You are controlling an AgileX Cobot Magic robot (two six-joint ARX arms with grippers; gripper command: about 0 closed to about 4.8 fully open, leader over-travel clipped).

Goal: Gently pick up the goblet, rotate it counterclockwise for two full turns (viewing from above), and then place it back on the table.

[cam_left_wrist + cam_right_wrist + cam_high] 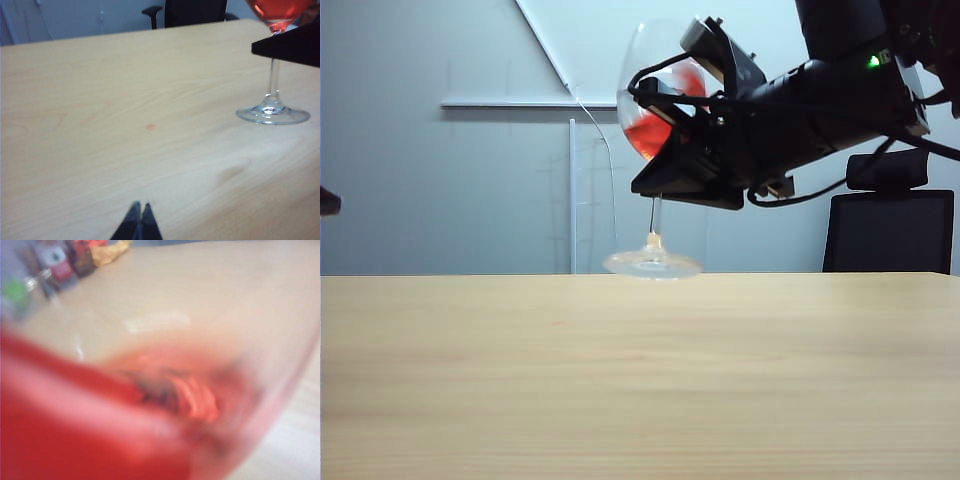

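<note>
The left gripper [139,212] idles pressed together low over the near table [640,380] while, farther back, the right gripper [670,125] pinches the goblet [653,150] held just above the tabletop, likely mid-rotation, with a level, gentle set-down to follow.
</note>
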